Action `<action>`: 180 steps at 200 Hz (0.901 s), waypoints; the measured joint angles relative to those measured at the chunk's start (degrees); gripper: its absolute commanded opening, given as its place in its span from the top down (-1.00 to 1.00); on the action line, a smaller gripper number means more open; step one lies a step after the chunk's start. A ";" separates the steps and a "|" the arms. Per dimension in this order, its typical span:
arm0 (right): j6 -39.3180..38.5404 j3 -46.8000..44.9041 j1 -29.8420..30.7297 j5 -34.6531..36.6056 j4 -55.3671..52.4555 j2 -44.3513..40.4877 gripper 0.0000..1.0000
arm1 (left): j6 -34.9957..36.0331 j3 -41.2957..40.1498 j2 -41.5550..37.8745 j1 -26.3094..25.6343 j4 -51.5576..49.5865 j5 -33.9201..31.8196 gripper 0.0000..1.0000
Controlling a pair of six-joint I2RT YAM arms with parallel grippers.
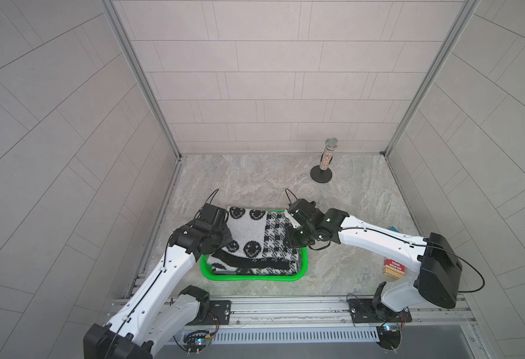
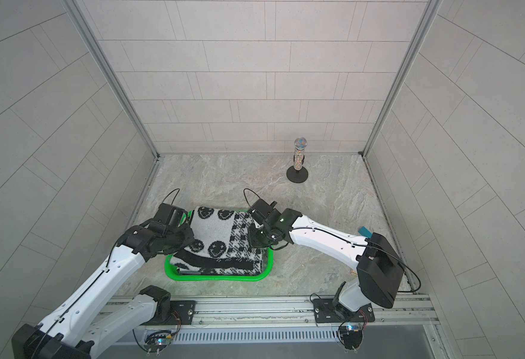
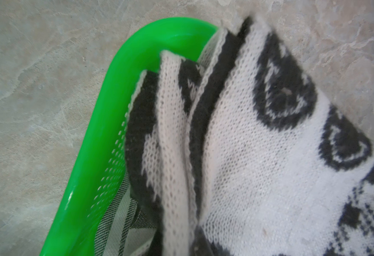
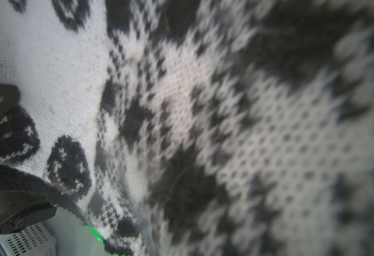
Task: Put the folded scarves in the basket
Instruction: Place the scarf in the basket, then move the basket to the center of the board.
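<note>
Seen in both top views, with six o'clock at the robot's rail, the basket [image 1: 248,278] [image 2: 211,277] is sitting on the marbled table [image 1: 255,180] at the near centre, between the two arms. The folded scarf [image 1: 248,233] [image 2: 214,236], a black-and-white knit with smiling faces and checks, is filling the basket and rising above its rim, with the twelve o'clock end draping over the far edge. How deep it is sitting cannot be told.

The left gripper [image 1: 225,231] [image 2: 189,236] is pinching the scarf's nine o'clock edge with its jaws nearly together. The right gripper [image 1: 289,236] [image 2: 251,237] is doing the same at three o'clock. The fingertips of both are hidden in the cloth.

The left wrist view is showing the scarf's layers [image 3: 248,155] spilling over a rounded corner of the green rim [image 3: 106,110]. The right wrist view is showing little but blurred knit [image 4: 181,110] and a sliver of green [image 4: 95,235].

At four o'clock from the basket, a red card box [image 1: 393,268] is lying by the right arm. A teal object [image 1: 394,229] [image 2: 365,231] is showing beyond that arm. Far off at one o'clock, a glittery microphone [image 1: 326,161] [image 2: 299,161] is standing upright on a round black base near the back wall.
</note>
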 measured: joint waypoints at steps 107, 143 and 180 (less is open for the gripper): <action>0.66 -3.37 -0.07 3.17 1.97 0.15 0.21 | -8.48 -9.07 -7.85 0.00 3.78 -1.29 0.37; 1.16 -4.74 -0.24 4.87 1.92 -0.04 -0.06 | -9.44 -9.07 -10.08 0.02 1.99 -4.26 0.19; 1.79 -6.51 -0.74 6.47 2.25 -3.21 -0.06 | -9.05 -7.43 -10.14 0.11 0.55 -6.91 0.63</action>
